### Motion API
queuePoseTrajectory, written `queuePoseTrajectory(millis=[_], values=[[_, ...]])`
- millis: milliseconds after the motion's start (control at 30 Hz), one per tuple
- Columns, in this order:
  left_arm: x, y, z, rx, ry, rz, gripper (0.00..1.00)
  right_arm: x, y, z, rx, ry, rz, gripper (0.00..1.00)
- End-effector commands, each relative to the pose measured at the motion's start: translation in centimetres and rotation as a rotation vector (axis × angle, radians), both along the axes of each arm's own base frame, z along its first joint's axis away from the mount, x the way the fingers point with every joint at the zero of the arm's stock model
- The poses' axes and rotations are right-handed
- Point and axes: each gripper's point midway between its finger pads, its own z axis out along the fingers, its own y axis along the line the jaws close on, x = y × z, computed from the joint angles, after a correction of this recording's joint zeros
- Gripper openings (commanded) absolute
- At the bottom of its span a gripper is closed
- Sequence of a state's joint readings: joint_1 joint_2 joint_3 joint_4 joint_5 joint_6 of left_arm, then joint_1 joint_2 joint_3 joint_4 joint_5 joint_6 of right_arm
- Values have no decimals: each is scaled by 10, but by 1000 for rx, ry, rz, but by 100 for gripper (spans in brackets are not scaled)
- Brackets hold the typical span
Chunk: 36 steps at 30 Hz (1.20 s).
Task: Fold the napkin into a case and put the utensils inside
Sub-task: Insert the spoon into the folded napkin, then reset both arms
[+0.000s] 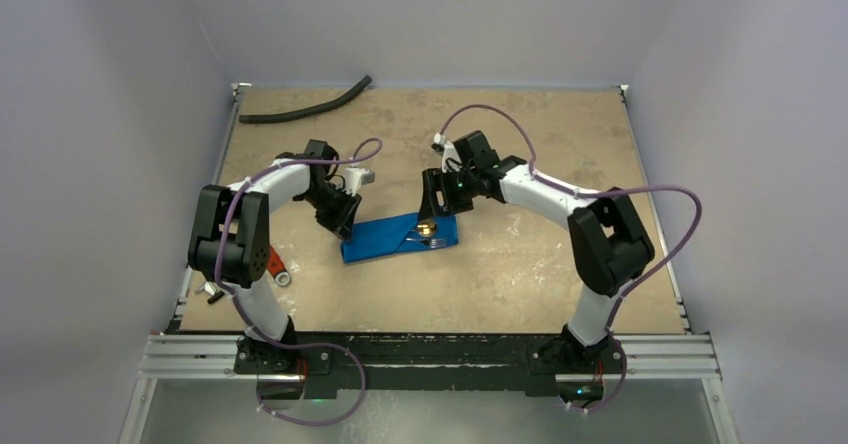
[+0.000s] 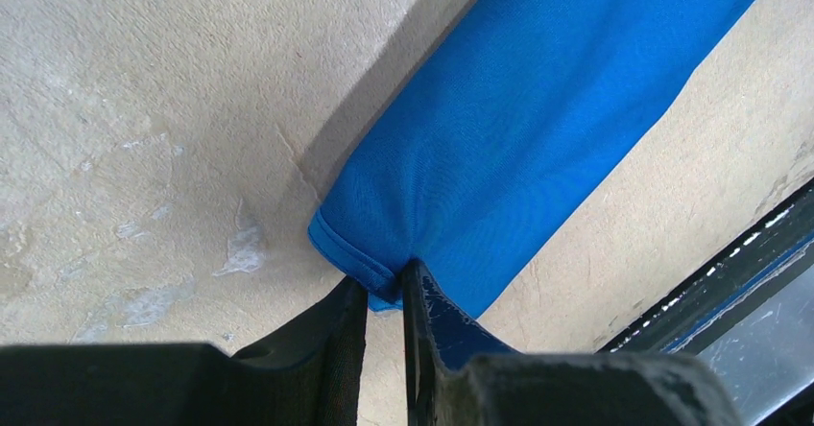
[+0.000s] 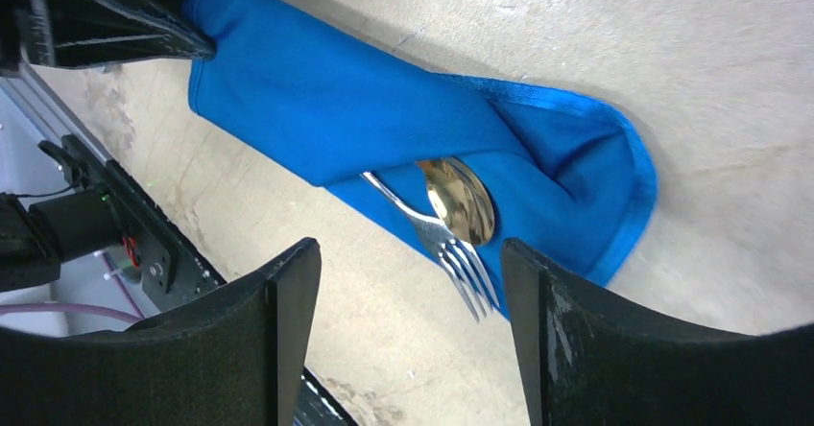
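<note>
Since the utensils [image 3: 459, 205] are lying tucked in the case [image 3: 317, 109], only letting go is remaining, with the left gripper [image 2: 384, 287] pinching its end and the right gripper [image 3: 408, 263] hovering spread.

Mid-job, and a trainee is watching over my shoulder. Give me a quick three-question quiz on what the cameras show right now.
1. True or false: the left gripper is open, clear of the napkin.
2. What sticks out of the napkin's open end? A) fork tines and spoon bowl B) only two handles C) nothing
3. Fill in: the right gripper, above the fork and spoon, is ____.
Key: 1 false, it is shut on the napkin's end. 2 A. 3 open.
</note>
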State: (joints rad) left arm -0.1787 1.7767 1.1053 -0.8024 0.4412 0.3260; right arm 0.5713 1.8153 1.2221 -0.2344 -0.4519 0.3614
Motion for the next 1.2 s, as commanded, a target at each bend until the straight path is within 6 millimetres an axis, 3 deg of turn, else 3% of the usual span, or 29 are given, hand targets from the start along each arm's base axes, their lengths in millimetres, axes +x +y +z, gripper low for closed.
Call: queuePoseTrajectory(millis=[0,33,67,100,200,267,333,433,533,600,667,767,933,1000,1167], values=[[12,-2,14,0,-57,-20,18,8,-22,41,-75,-110,-61,74],[12,-2,16,-1,-55,-14,19,9,-26,47,-85,-128,-75,77],[15,-3,19,-3,-57,-6,23,10,-30,54,-91,-150,-87,93],[18,-3,24,-2,-64,-1,29,13,-33,61,-96,-175,-102,98],[35,-3,45,5,-112,21,48,33,-52,82,-125,-266,-191,98],[46,-3,62,7,-160,26,73,45,-64,98,-124,-324,-254,98],[57,1,80,20,-208,32,87,57,-79,112,-126,-388,-326,98],[78,18,108,28,-295,67,93,77,-116,131,-129,-486,-490,98],[106,47,133,6,-412,139,95,95,-176,136,-169,-554,-735,98],[123,66,134,47,-493,206,96,97,-222,121,-253,-597,-927,98],[128,72,123,69,-579,248,97,96,-247,113,-290,-721,-997,98],[112,67,98,22,-715,251,99,91,-268,106,-330,-867,-1031,98],[93,67,80,-35,-962,312,99,88,-301,90,-415,-861,-1170,98],[96,78,77,-28,-1019,367,98,84,-309,87,-425,-903,-1184,98],[106,80,60,-68,-1039,426,98,82,-326,69,-461,-931,-1221,98]])
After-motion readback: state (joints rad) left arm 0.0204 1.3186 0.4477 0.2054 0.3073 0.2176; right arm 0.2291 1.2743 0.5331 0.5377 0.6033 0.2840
